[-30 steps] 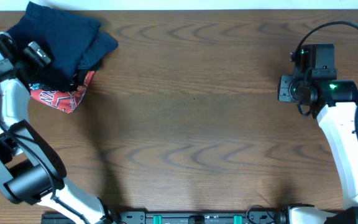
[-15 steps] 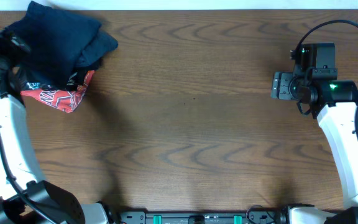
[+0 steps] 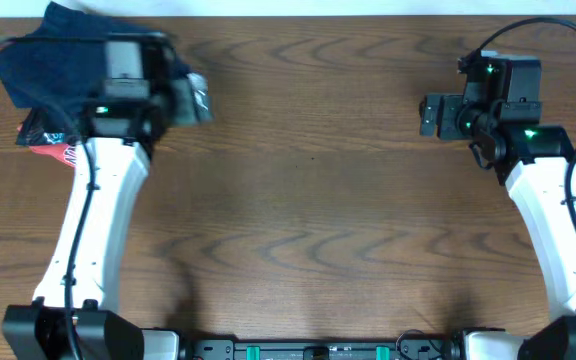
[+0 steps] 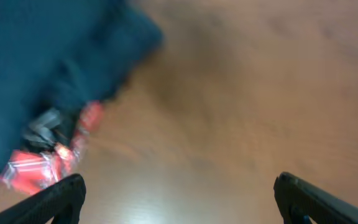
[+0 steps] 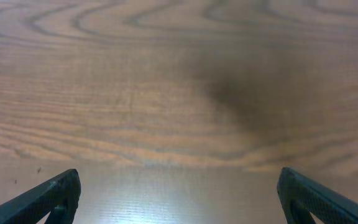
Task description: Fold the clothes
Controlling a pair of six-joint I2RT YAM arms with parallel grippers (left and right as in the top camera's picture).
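The clothes (image 3: pixel 43 50) are a dark navy bundle, loosely folded, at the table's far left corner; in the left wrist view the clothes (image 4: pixel 39 56) fill the upper left, blurred. My left gripper (image 3: pixel 196 100) hovers just right of the bundle, apart from it. It stands open (image 4: pixel 179 202) with only bare wood between its fingers (image 4: pixel 55 199). My right gripper (image 3: pixel 430 115) is far off at the right side. It is also open (image 5: pixel 179 199) over bare table, holding nothing.
A red patterned cloth (image 3: pixel 46 150) sticks out from under the navy bundle's near edge, and the red cloth (image 4: pixel 39 165) shows at the left of the left wrist view. The brown wooden table (image 3: pixel 308 200) stretches between the two arms.
My left arm has swung from the far left edge across to the bundle's right side. My right gripper has opened wide and shifted a little left and away.
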